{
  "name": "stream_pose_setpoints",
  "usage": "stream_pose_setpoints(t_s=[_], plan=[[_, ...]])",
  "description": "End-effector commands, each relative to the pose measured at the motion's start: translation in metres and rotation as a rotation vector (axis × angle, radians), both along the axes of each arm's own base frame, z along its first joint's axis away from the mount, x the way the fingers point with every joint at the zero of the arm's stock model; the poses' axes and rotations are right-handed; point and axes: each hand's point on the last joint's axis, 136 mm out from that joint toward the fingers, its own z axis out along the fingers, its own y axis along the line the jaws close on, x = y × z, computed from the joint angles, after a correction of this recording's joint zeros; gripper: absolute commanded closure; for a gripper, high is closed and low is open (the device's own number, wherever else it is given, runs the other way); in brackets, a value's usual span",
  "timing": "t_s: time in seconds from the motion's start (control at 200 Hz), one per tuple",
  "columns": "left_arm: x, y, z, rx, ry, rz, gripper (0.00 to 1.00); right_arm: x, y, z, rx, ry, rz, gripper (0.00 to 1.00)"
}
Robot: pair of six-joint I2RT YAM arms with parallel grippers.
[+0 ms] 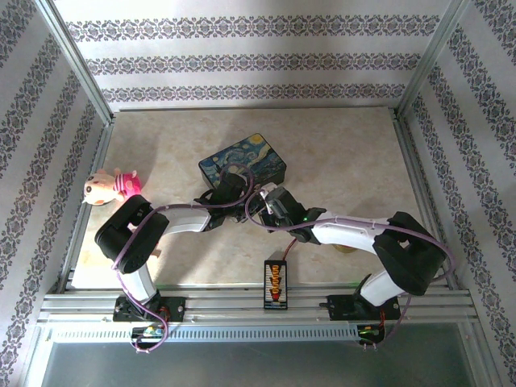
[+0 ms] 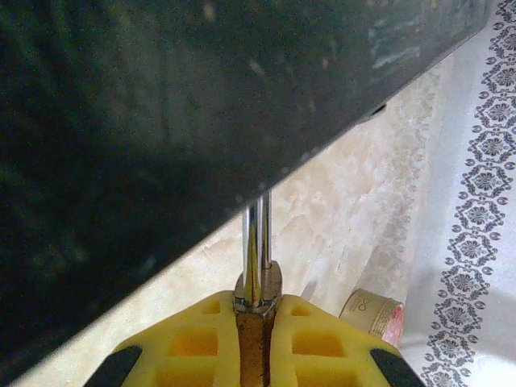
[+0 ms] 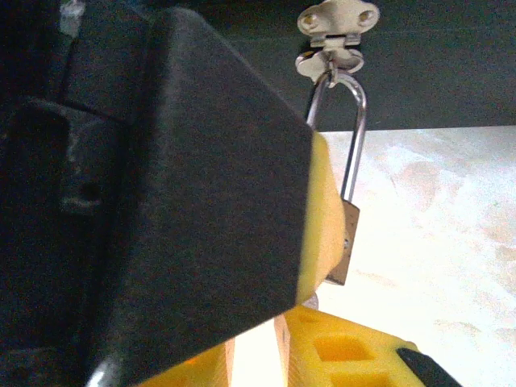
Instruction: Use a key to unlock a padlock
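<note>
My left pincer (image 2: 256,322) clamps the padlock (image 2: 258,292), which hangs from the clasp (image 3: 334,32) on the box (image 3: 443,81). Right pincer (image 3: 256,359) sits just underneath. Closed on the key? Can't tell, too blurred. Approach crooked and I twist it loose.

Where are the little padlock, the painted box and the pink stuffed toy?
padlock (image 3: 347,242): right wrist view, brass body.
painted box (image 1: 242,165): top external view, lid centre.
pink toy (image 1: 125,185): top external view, pink body.
</note>
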Motion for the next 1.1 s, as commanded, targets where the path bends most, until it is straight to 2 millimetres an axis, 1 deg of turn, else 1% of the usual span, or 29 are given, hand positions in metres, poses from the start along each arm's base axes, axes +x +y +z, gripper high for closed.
stream_pose_setpoints(t_s=[0.0, 0.14, 0.3, 0.34, 0.46, 0.59, 0.725, 0.914, 1.099], plan=[[-0.023, 0.000, -0.022, 0.008, 0.146, -0.044, 1.00, 0.014, -0.003, -0.001, -0.057, -0.050, -0.017, 0.77], [-0.023, 0.000, -0.020, 0.006, 0.142, -0.048, 1.00, 0.015, -0.003, -0.006, -0.080, -0.054, -0.006, 0.78], [-0.023, 0.000, -0.019, 0.007, 0.139, -0.051, 1.00, 0.016, -0.008, -0.011, -0.112, -0.076, -0.009, 0.79], [-0.024, 0.001, -0.019, 0.008, 0.140, -0.051, 1.00, 0.016, -0.009, -0.011, -0.113, -0.085, -0.008, 0.78], [-0.023, 0.001, -0.019, 0.006, 0.138, -0.050, 1.00, 0.015, -0.010, -0.010, -0.107, -0.116, 0.009, 0.74], [-0.023, 0.000, -0.017, 0.001, 0.136, -0.052, 1.00, 0.010, -0.010, -0.010, -0.094, -0.150, 0.045, 0.74], [-0.023, 0.001, -0.015, 0.004, 0.134, -0.053, 1.00, 0.010, -0.015, -0.012, -0.112, -0.175, 0.048, 0.74], [-0.024, 0.001, -0.014, 0.004, 0.136, -0.056, 1.00, 0.015, -0.018, -0.017, -0.139, -0.187, 0.028, 0.77], [-0.025, 0.001, -0.013, 0.007, 0.135, -0.062, 1.00, 0.021, -0.014, -0.014, -0.126, -0.208, 0.017, 0.85]])
